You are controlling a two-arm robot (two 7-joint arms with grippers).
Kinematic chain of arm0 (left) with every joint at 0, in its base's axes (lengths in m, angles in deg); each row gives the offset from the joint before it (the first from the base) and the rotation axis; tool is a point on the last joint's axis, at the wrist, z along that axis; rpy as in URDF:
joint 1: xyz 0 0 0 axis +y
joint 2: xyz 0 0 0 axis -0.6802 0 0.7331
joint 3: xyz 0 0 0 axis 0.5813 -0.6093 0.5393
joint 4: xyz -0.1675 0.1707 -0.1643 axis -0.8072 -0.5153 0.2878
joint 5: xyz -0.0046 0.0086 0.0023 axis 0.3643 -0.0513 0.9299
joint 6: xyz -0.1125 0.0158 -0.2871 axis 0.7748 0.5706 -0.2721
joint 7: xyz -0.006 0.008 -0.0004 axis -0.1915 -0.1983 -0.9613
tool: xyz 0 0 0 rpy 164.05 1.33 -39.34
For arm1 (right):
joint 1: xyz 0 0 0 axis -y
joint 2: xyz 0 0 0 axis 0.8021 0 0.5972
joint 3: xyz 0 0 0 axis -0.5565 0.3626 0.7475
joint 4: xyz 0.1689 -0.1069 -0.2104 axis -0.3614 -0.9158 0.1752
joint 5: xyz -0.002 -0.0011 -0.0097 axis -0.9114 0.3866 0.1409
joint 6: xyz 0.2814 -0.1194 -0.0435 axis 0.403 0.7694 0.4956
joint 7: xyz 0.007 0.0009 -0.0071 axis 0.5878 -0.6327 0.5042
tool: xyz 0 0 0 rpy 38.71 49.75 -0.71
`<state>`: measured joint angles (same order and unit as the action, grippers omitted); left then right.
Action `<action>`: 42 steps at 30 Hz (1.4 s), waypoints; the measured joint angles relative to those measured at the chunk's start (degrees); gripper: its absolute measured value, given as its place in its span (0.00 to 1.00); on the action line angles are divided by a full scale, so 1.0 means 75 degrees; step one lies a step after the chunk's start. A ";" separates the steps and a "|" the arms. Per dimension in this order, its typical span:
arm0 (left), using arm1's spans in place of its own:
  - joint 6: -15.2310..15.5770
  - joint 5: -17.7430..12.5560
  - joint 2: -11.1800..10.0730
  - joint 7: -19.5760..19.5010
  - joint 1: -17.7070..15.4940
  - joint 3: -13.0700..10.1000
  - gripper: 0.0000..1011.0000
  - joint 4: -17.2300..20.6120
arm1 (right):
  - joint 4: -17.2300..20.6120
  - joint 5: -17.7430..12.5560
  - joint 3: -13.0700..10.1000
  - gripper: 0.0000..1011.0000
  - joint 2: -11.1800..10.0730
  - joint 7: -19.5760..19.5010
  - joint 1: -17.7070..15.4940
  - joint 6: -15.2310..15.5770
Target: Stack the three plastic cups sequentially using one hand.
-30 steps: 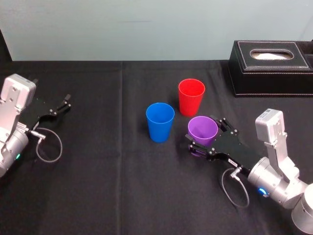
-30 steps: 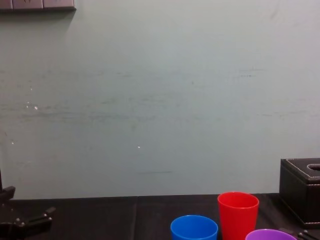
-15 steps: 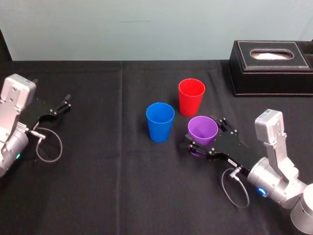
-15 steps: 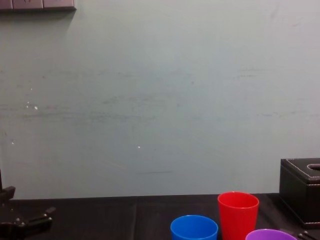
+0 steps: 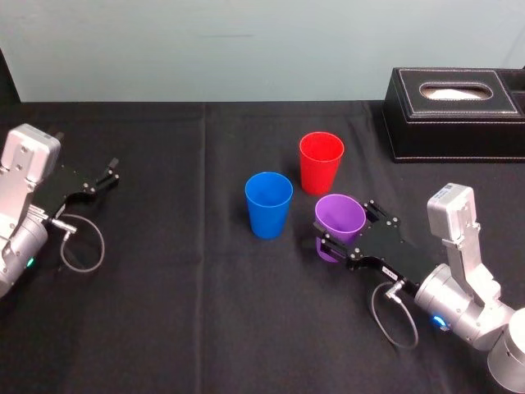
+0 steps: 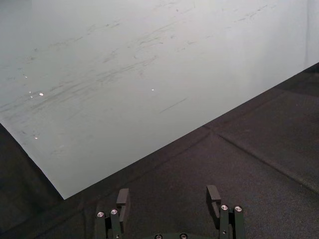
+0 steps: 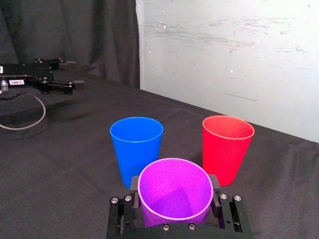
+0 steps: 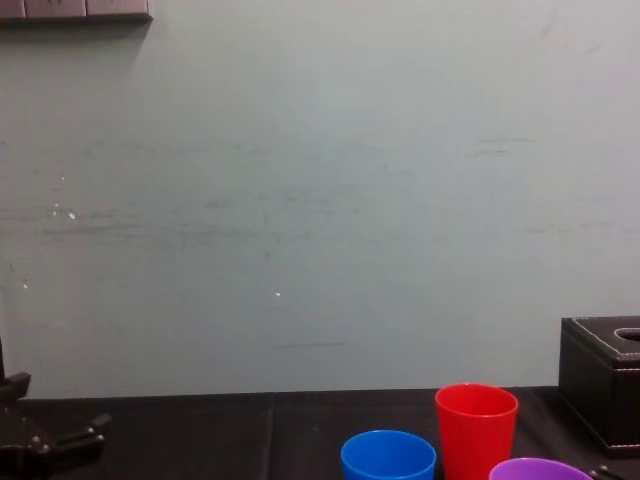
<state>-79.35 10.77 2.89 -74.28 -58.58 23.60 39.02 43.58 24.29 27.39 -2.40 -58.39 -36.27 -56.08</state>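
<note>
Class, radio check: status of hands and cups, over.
Right hand closing on purple cup. Left hand open, parked at left. Blue cup, red cup upright, unstacked. Black box apart.

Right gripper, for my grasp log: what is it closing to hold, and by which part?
The right gripper is closing to hold the purple cup by its side wall, below the rim; the left gripper is open, empty.

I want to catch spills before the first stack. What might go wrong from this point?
1. The right claw is closing to grip the purple cup below its rim on a smooth, tapered wall, so the cup may slip or tilt when lifted.
2. The blue cup and red cup stand close by, so a sideways swing might knock one over.
The left claw is parked, open, far to the left.
</note>
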 joint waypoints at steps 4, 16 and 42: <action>0.0000 0.0000 0.0000 0.0000 0.0000 0.0000 0.99 0.0000 | 0.0003 -0.0002 0.0001 0.77 -0.0002 -0.0001 0.0000 0.0003; 0.0000 0.0000 0.0000 0.0000 0.0000 0.0000 0.99 0.0000 | 0.0143 -0.0007 -0.0037 0.72 -0.0013 -0.0027 -0.0038 0.0151; 0.0000 0.0000 0.0000 0.0000 0.0000 0.0000 0.99 0.0000 | 0.1466 -0.0337 -0.0175 0.72 -0.0189 -0.0271 0.0588 0.1747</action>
<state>-79.35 10.77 2.89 -74.28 -58.57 23.60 39.02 54.57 21.76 26.08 -3.82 -60.42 -31.86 -42.98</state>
